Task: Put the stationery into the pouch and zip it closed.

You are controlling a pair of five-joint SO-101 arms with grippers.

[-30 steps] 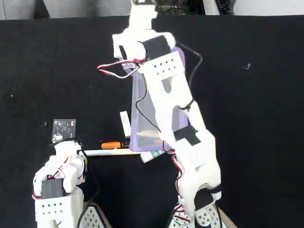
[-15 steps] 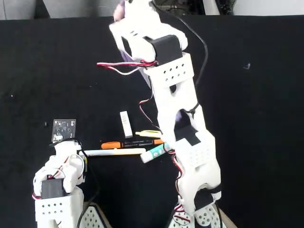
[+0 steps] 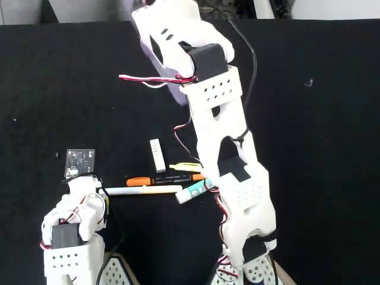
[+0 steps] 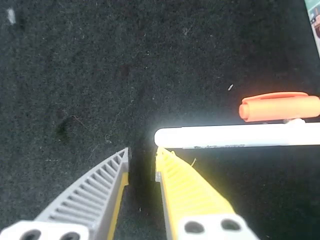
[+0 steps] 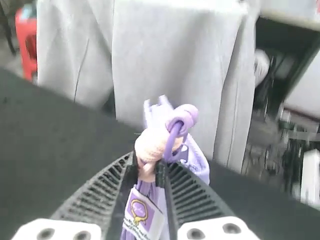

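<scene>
Pouch [image 5: 172, 125] has swung up off the table toward twelve o'clock, pinched by the right gripper [image 5: 160, 167], baring the pens [image 3: 172, 177] it covered near six o'clock. The left gripper [image 4: 141, 155], barely parted and empty, sits beside the white pen [image 4: 235, 136]. Nothing looks packed yet.

Tabletop [image 3: 320, 148]: black, felt-like cloth covering most of the high view. In the left wrist view it shows as matte black [image 4: 100, 75] with pale lint flecks.

Small dark square card [image 3: 79, 161], pale dots on its face, shows at left of centre in the high view.

Tiny light speck [image 3: 308, 83] on the cloth, right of centre.

Grey surface [image 3: 89, 10] runs along the top edge, beyond the cloth.

Right wrist view: grey drape [image 5: 165, 55] with vertical folds across the upper frame, and a red object [image 5: 24, 42] at upper left, kind not discernible.
</scene>
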